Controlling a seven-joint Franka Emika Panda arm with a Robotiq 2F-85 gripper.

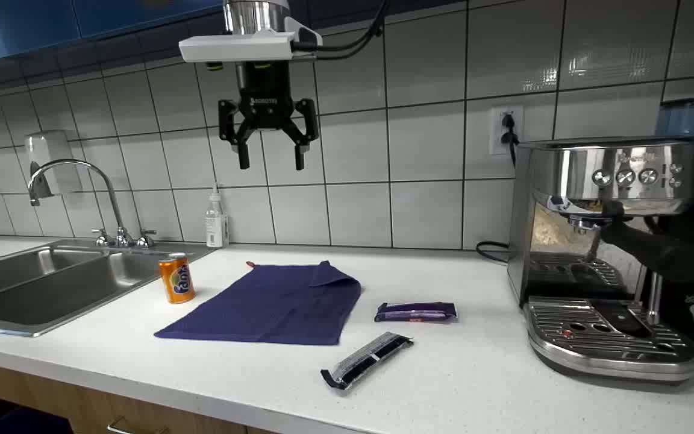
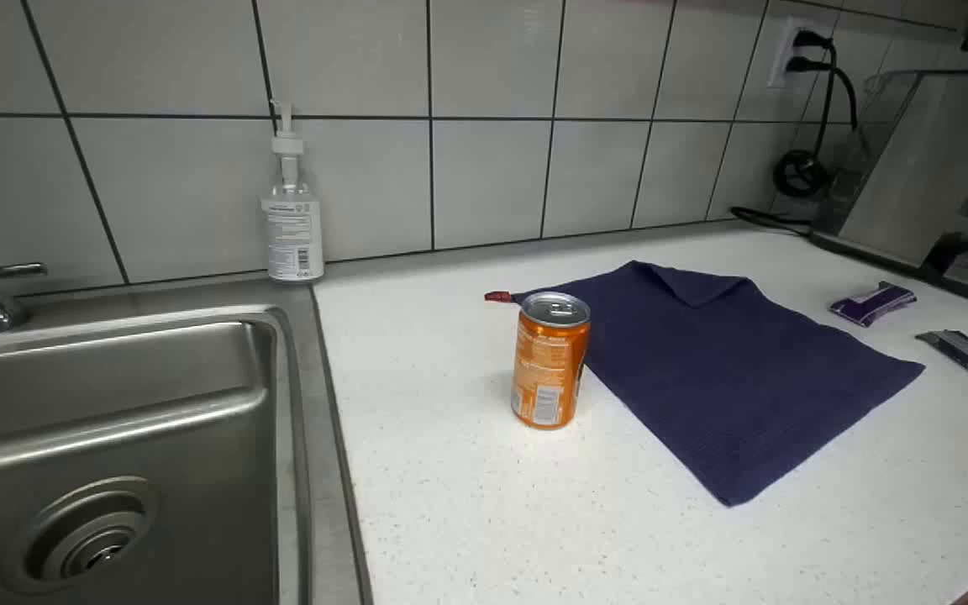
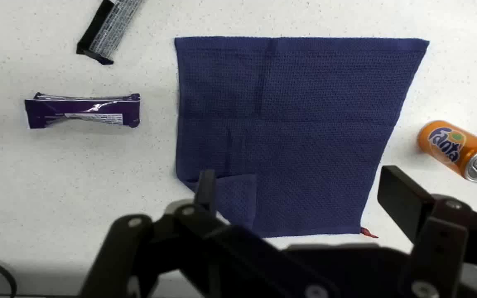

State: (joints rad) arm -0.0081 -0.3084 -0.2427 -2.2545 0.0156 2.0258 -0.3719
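High over the white counter hangs my gripper (image 1: 271,161), pointing down with its fingers (image 1: 299,158) wide apart and nothing between them. Below it lies a dark blue cloth (image 1: 262,307) with one corner folded over, seen also in the wrist view as a blue cloth (image 3: 296,124) beneath the open jaws. An orange Fanta can (image 2: 549,361) stands upright beside the cloth, on the sink side. On the cloth's other side rest a purple wrapped bar (image 3: 83,111) and a black-and-silver wrapped bar (image 1: 366,360). The gripper touches none of these.
A steel double sink (image 1: 40,322) with a tall faucet (image 1: 106,187) borders the counter. By the tiled wall stands a pump bottle (image 2: 293,218). A large espresso machine (image 1: 612,175) occupies the opposite end, its cord (image 2: 824,118) running to a wall outlet. Blue cabinets (image 1: 130,15) hang overhead.
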